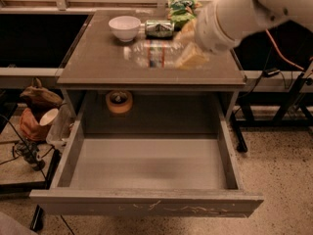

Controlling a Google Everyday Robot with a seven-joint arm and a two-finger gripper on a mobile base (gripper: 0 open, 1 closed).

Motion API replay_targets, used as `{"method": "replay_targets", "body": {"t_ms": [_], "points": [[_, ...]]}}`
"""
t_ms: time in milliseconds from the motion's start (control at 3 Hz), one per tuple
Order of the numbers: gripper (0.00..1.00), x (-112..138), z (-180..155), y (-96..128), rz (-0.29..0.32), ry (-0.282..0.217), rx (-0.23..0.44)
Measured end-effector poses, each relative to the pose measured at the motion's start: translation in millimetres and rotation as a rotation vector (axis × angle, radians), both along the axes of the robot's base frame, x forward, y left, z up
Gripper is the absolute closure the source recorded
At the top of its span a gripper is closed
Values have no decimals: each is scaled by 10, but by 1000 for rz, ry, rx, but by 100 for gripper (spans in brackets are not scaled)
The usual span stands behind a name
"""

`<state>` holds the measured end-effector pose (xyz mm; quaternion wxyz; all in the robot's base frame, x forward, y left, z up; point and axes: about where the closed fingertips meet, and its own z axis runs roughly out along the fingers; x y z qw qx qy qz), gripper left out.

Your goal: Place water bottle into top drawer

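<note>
The water bottle [154, 53] is clear, with a red-and-white label band. It lies on its side, cap to the left, over the front part of the tabletop [98, 62]. My gripper [191, 57] is at its right end, shut on it, with the white arm reaching in from the upper right. The bottle does not touch the tabletop. The top drawer [146, 204] is pulled fully open below the table. Its grey floor is bare but for a roll of tape at the back left, and its scratched front panel faces me.
A white bowl [124, 27] and a green can [159, 28] on its side sit at the back of the tabletop, with green snack bags [181, 11] behind them. A roll of tape [119, 102] sits inside the drawer, at its back left. Clutter and cables [36, 111] lie at the left.
</note>
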<state>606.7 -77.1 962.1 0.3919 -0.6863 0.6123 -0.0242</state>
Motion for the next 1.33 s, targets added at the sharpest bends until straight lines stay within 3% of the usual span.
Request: {"method": "replay_targets", "body": {"t_ms": [333, 667, 1000, 1333], "points": [[100, -428, -381, 5, 11, 111, 6], [100, -622, -668, 60, 75, 206, 16], [100, -622, -668, 60, 75, 206, 16], [100, -621, -1077, 132, 63, 224, 43]]}}
